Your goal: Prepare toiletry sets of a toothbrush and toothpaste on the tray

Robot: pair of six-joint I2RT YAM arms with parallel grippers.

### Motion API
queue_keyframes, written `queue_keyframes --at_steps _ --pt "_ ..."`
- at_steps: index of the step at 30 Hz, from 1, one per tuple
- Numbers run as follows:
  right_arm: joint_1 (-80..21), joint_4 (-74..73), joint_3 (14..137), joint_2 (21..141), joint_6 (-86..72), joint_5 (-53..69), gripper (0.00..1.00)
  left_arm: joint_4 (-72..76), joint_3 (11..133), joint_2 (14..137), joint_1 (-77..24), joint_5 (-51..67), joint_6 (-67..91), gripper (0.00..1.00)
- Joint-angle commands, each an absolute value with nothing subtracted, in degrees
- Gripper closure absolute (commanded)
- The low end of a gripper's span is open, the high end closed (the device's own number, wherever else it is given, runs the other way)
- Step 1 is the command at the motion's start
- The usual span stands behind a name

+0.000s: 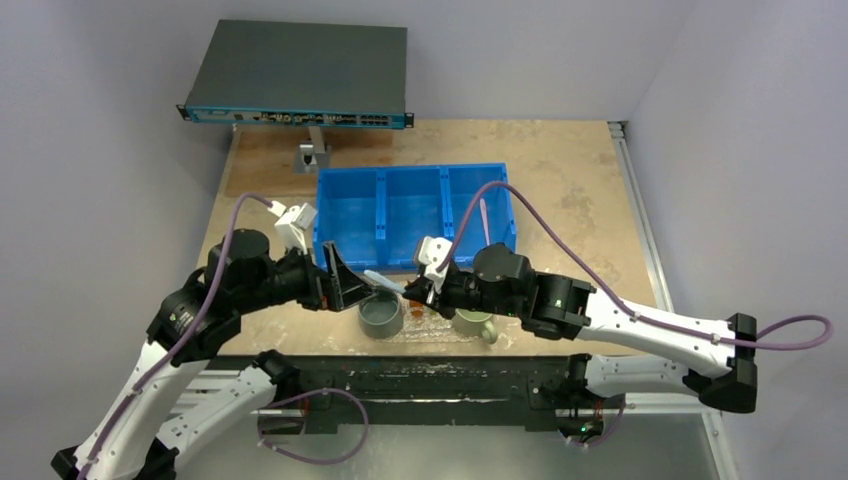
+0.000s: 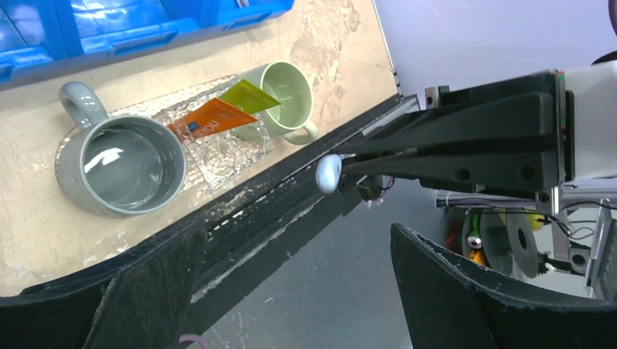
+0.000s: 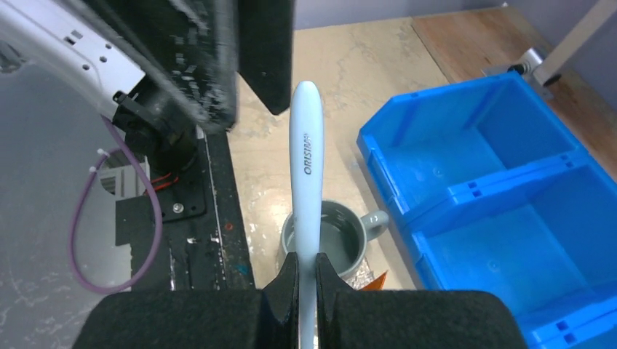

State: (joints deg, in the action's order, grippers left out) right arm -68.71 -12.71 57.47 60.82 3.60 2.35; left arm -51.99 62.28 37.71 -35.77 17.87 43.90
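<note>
The blue bin lies beyond both tools. The tray sits below them at the table's near edge, with a grey mug standing at one end and a green mug at the other.

The right gripper is clamped on a pale toothbrush, which it holds level above the grey mug. The free end points into the left gripper, whose jaws are spread wide and hold nothing.

This looks like a hand-over, or else a drop into the grey mug directly beneath the brush. For a hand-over, the left jaws should close on bare handle well ahead of the right fingertips. They should grip firmly before the right gripper lets go, since the stick is thin and smooth and could swing or slip out.

The orange tube lies on the tray between the mugs, below the right gripper. The green tube leans against the green mug's rim.

The left wrist view best shows both tubes and the tray's glittery surface. From above, the arms cover most of that area. The right wrist view shows the grip itself, with the brush centred between the pads, and the lettering on the brush. The top view alone shows a second toothbrush, which lies in the bin compartment behind the right gripper.
</note>
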Motion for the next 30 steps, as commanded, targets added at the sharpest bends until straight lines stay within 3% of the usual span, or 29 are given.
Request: queue_keyframes --at_steps 1,30 --pt "-72.24 -9.39 57.30 61.39 9.20 -2.14 1.00 -51.20 64.07 39.19 -33.74 24.61 44.83 0.05" --pt "-83.84 -5.91 58.45 66.82 19.25 -18.29 1.00 -52.84 59.88 40.74 -30.52 34.03 42.69 0.54"
